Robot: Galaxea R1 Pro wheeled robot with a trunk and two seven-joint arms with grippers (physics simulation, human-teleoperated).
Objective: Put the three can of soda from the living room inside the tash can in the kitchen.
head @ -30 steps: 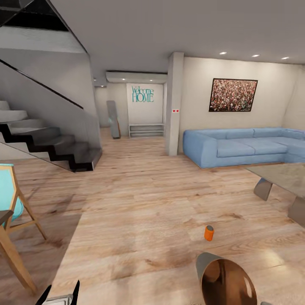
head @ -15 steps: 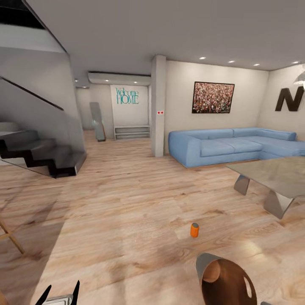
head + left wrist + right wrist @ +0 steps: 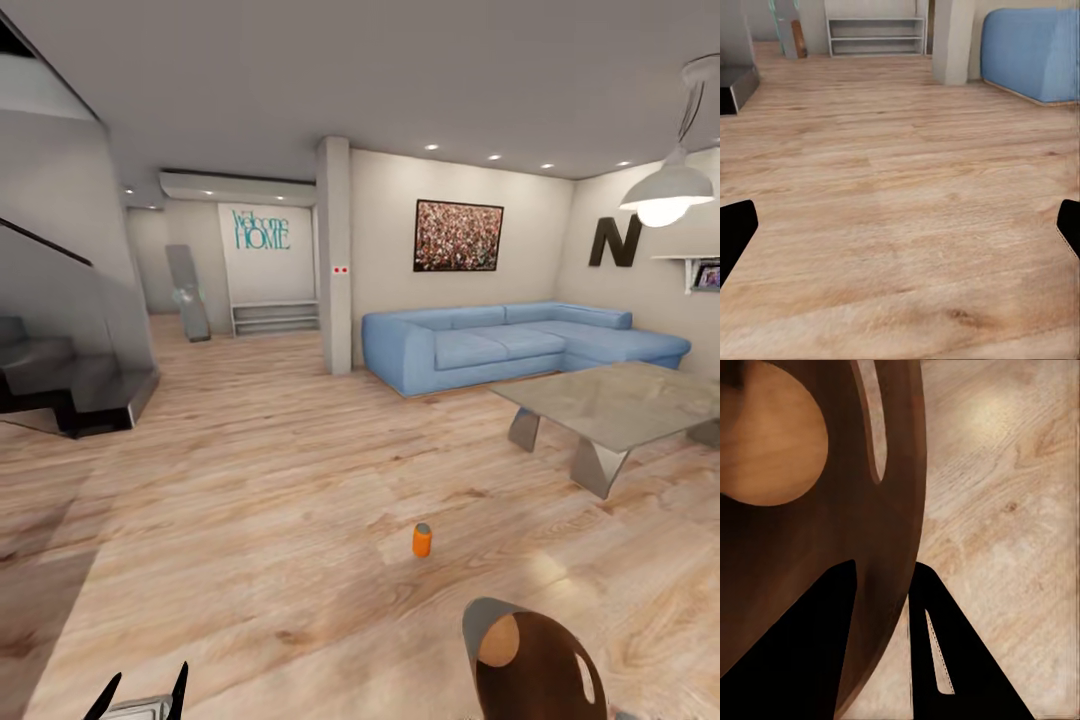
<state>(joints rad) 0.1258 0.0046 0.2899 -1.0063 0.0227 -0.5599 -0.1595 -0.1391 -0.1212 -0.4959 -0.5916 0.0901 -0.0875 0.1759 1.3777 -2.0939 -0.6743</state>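
One orange can (image 3: 422, 540) stands on the wood floor (image 3: 250, 480) ahead; your right gripper (image 3: 889, 607) pinches the bin (image 3: 535, 665) rim so it travels along; left gripper (image 3: 145, 692) spread wide, empty.

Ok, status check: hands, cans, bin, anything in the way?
Left hand open, empty. Right hand clamped on trash can rim. One orange soda can upright on floor ahead. Low table off to the right, path to can clear.
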